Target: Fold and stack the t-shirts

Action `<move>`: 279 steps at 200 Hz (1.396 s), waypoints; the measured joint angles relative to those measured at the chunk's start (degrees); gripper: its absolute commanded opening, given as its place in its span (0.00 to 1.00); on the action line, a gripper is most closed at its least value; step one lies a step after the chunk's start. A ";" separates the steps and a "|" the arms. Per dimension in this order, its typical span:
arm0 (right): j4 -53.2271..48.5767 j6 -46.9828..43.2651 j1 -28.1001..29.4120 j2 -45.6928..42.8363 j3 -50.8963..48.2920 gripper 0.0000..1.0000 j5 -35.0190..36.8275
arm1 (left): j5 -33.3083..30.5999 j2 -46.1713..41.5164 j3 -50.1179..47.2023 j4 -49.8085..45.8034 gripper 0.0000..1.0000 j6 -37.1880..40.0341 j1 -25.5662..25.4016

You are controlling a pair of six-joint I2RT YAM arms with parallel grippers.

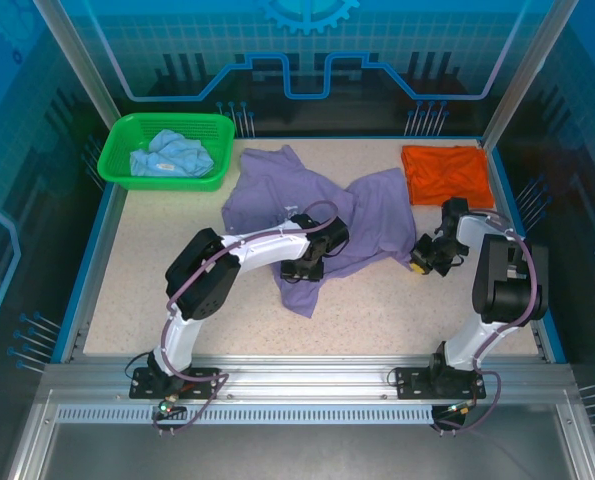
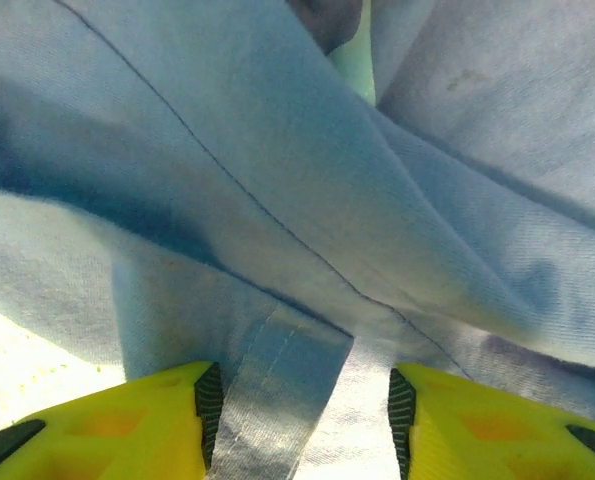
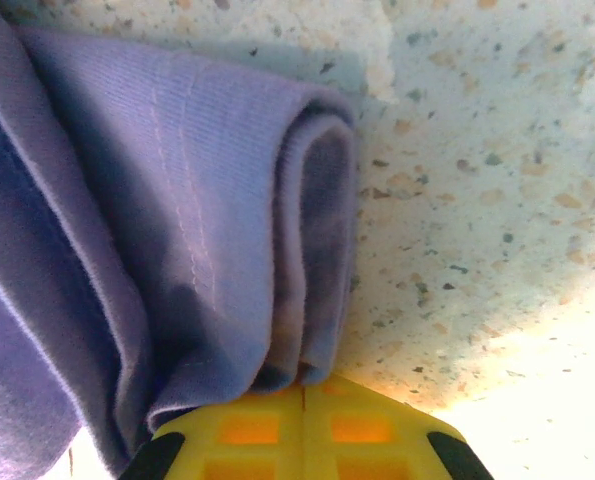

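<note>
Mid-table, the lavender t-shirt (image 1: 277, 195): unfolded and rumpled, spread from just beside the green basket (image 1: 167, 182) at the back left across to a broad lobe on the right, with a tail of cloth trailing toward the near edge. Covers much of the centre of the speckled table (image 1: 377, 310).

At the back right corner, the orange t-shirt (image 1: 447, 172), folded flat into a rough square, just beside the lavender cloth's right lobe. At the back left, the light blue t-shirt (image 1: 170, 155), bunched loosely inside the basket.

Over the lower middle of the lavender cloth, the left gripper (image 1: 302, 268), reaching in from the left. Seen from the wrist, the same left gripper (image 2: 299, 425): yellow fingers spread wide, a flat hemmed strip of the lavender t-shirt (image 2: 277, 200) running between them, long folds fanning away above. Cannot tell whether the pads press on that strip.

At the right edge of the shirt, the right gripper (image 1: 425, 258), low over the table. Seen from the wrist, the same right gripper (image 3: 304, 400): fingers pressed together, pinching the end of a rolled fold of the lavender t-shirt (image 3: 187, 210), with bare table (image 3: 477, 200) to the right of that fold.
</note>
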 measured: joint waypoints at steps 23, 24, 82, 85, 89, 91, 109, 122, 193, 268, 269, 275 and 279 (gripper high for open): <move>0.00 0.00 0.00 0.00 0.00 0.00 -0.07 | -0.15 0.00 0.00 -0.07 0.31 0.87 -0.11; 0.00 0.00 0.00 0.00 0.00 0.00 -0.09 | -0.17 0.00 0.00 -0.07 0.30 1.07 -0.11; 0.98 0.00 0.04 -0.57 -0.44 0.00 -0.17 | -1.81 0.00 0.11 -0.26 0.00 2.78 -0.22; 1.03 0.00 0.04 -0.63 -0.44 0.00 -0.17 | -2.01 0.00 0.17 -0.37 0.00 2.95 -0.22; 1.05 0.02 0.04 -0.72 -0.44 0.00 -0.22 | -2.05 0.00 0.24 -0.37 0.00 3.08 -0.20; 1.07 0.02 0.04 -0.81 -0.44 0.00 -0.20 | -2.19 0.00 0.28 -0.42 0.00 3.08 -0.20; 1.03 0.04 0.04 -2.08 -0.44 0.00 -0.74 | -2.69 -0.33 0.90 -0.68 0.00 3.26 0.09; 0.85 0.07 0.04 -3.69 -0.44 0.00 -1.70 | -3.04 -1.46 1.51 -1.07 0.00 3.52 0.48; -4.79 5.77 0.09 -5.27 26.43 0.00 -9.55 | -3.17 -10.67 34.03 2.08 0.00 12.48 17.09; -6.54 11.02 -1.66 -2.08 66.14 0.00 -16.94 | 8.24 -15.56 56.94 15.28 0.00 18.01 29.90; -6.54 10.95 -1.68 -2.47 65.92 0.00 -16.94 | 8.39 -16.26 55.98 15.65 0.00 18.01 29.90; -6.43 10.84 -1.75 -4.04 64.81 0.00 -16.98 | 9.14 -18.62 52.94 16.52 0.00 17.97 29.83; -6.34 10.82 -1.75 -5.18 63.65 0.00 -16.98 | 9.66 -20.59 50.16 17.53 0.00 17.88 29.83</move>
